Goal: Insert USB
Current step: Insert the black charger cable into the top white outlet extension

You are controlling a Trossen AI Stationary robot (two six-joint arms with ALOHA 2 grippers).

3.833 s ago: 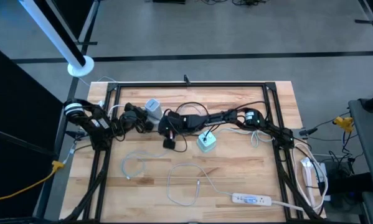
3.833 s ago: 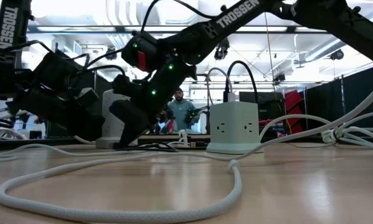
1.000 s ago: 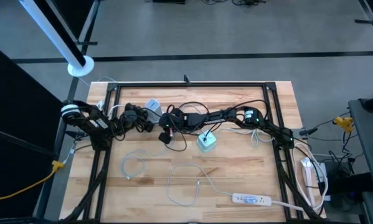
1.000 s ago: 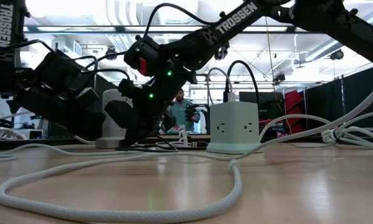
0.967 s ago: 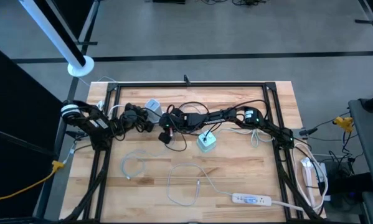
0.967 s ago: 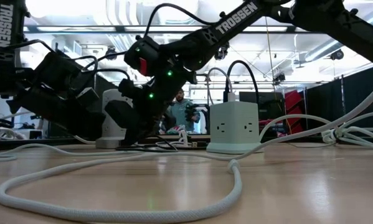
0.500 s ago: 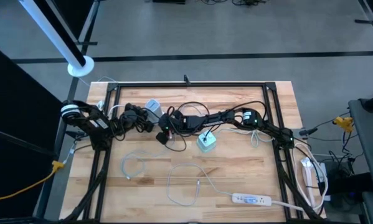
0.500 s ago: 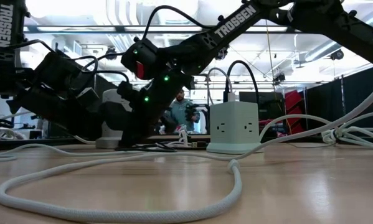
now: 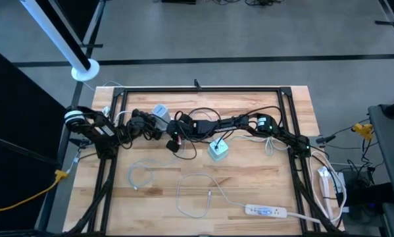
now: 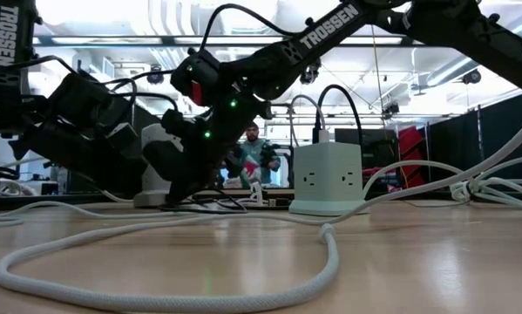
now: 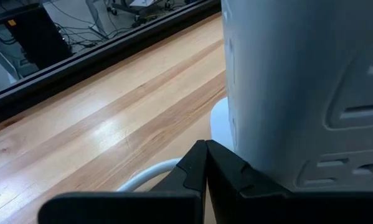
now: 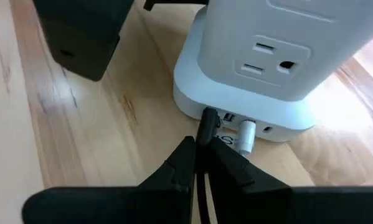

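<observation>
The white power tower stood upright on the tabletop, its low base showing a row of USB ports under a three-prong outlet. My right pincer held the black USB plug with its tip right at the base's leftmost port. A white plug already sat in a port just beside it.
</observation>
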